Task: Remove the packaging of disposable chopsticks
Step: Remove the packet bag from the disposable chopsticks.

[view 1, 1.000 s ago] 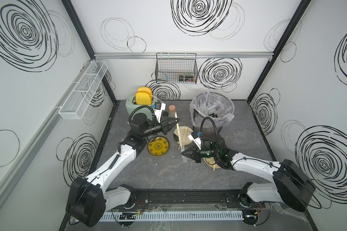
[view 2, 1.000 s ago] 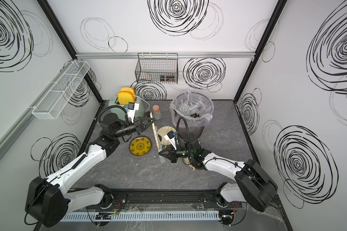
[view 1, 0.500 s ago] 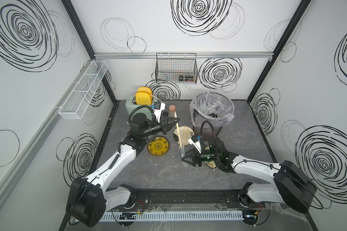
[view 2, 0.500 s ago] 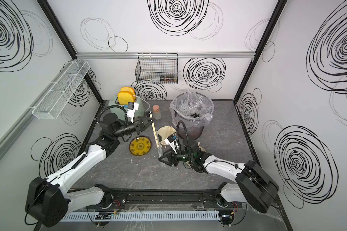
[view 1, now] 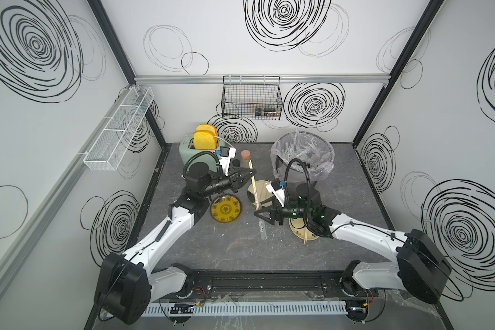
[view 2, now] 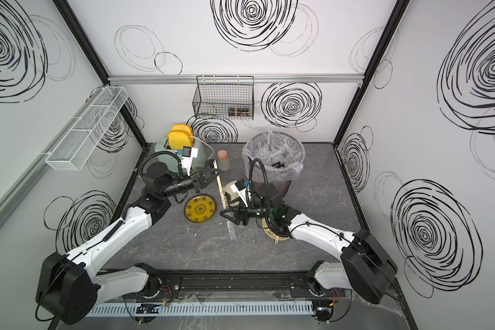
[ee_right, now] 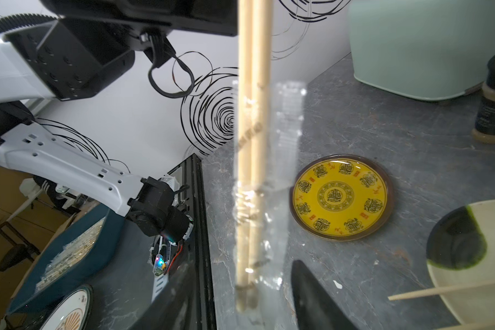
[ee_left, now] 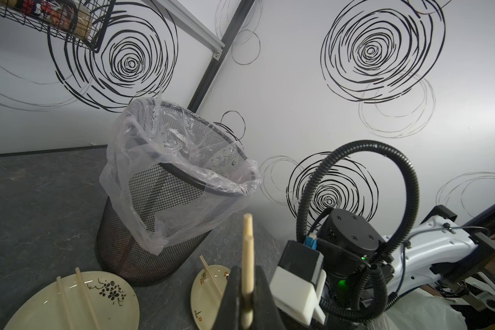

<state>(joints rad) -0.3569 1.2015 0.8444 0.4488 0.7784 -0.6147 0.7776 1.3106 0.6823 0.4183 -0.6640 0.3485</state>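
My left gripper (view 1: pixel 253 172) (ee_left: pixel 247 300) is shut on the upper part of a pair of disposable chopsticks (view 1: pixel 255 188) (ee_right: pixel 253 114), which hangs steeply over the table. A clear plastic sleeve with dark print, the packaging (ee_right: pixel 287 148) (view 1: pixel 262 230), still wraps the pair's lower half and reaches past the tips. My right gripper (view 1: pixel 258 215) (ee_right: pixel 240 308) is open, with one jaw on each side of the sleeved lower end and neither touching it.
A yellow plate (view 1: pixel 225 211) lies left of the right gripper. Two cream plates (ee_left: pixel 109 308) (ee_left: pixel 203 291) each carry a bare pair of chopsticks. A lined mesh bin (view 1: pixel 302 155) stands at the back right. A toaster (view 1: pixel 200 148) and a cork-topped jar (view 1: pixel 245 155) stand behind the left gripper.
My right gripper was shut on the sleeve's lower end and has opened, rising slightly. The left arm still holds the chopsticks in the same place.
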